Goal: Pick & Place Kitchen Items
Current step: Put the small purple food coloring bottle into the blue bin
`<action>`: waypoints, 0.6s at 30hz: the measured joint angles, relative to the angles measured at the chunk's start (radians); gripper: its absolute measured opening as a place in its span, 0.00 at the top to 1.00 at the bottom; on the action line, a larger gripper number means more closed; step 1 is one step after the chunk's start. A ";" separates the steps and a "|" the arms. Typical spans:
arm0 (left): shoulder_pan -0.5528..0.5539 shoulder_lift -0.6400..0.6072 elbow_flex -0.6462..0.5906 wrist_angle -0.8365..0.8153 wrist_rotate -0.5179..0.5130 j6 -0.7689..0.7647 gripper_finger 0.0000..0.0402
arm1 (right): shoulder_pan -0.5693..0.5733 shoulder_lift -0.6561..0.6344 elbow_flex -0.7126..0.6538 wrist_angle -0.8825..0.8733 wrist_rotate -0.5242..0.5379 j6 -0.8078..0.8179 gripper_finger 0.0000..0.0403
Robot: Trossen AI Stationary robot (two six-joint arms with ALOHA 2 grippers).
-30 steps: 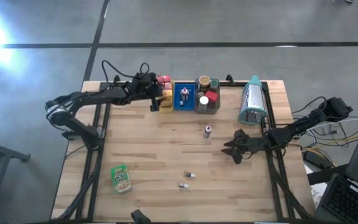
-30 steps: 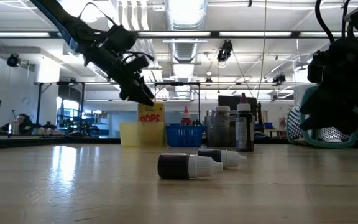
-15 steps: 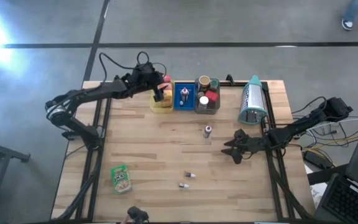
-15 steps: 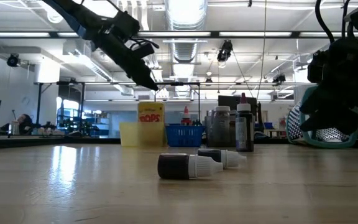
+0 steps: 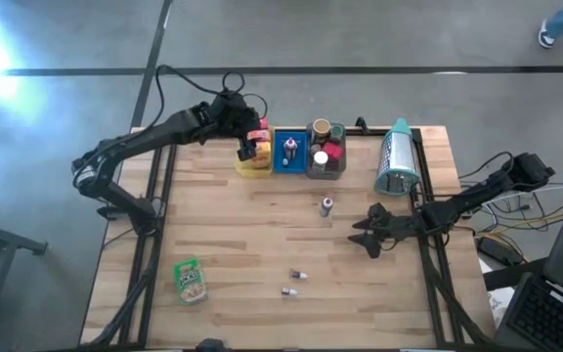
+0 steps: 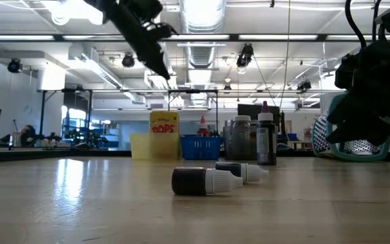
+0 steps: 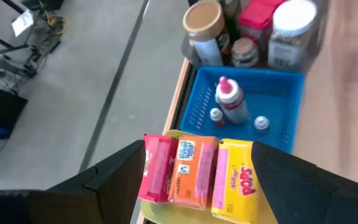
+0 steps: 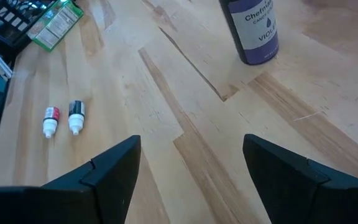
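Three snack boxes, red (image 7: 156, 169), orange (image 7: 188, 171) and yellow (image 7: 234, 180), stand upright side by side in the yellow tray (image 5: 254, 166) at the table's far edge. My left gripper (image 7: 197, 155) hangs open above them, touching nothing; in the low view it is high up (image 6: 156, 61). A slim dark bottle (image 8: 253, 31) stands upright mid-table. Two tiny vials (image 8: 50, 121) (image 8: 75, 116) lie on their sides nearer the front. A green pouch (image 5: 191, 281) lies flat at the front left. My right gripper (image 8: 191, 142) stands open and low over the table, right of the bottle.
Beside the yellow tray, a blue tray (image 5: 288, 152) holds a small bottle and vials. A grey tray (image 5: 325, 156) next to it holds jars and a brown cup. A teal-rimmed grater (image 5: 397, 156) lies at the far right. Bare wood spreads across the table's middle and left.
My left gripper has risen from just over the yellow tray's boxes to well above them, tipping less steeply down as it went. It stays open and carries nothing. The boxes have not moved.
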 joint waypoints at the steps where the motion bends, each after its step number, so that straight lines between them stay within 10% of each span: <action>1: -0.009 0.000 0.029 -0.032 -0.006 -0.009 0.26 | 0.000 0.000 0.000 0.000 0.000 0.000 0.30; 18: -0.327 0.000 0.419 -0.365 -0.239 -0.118 0.26 | 0.000 0.000 0.000 0.001 0.007 -0.007 0.29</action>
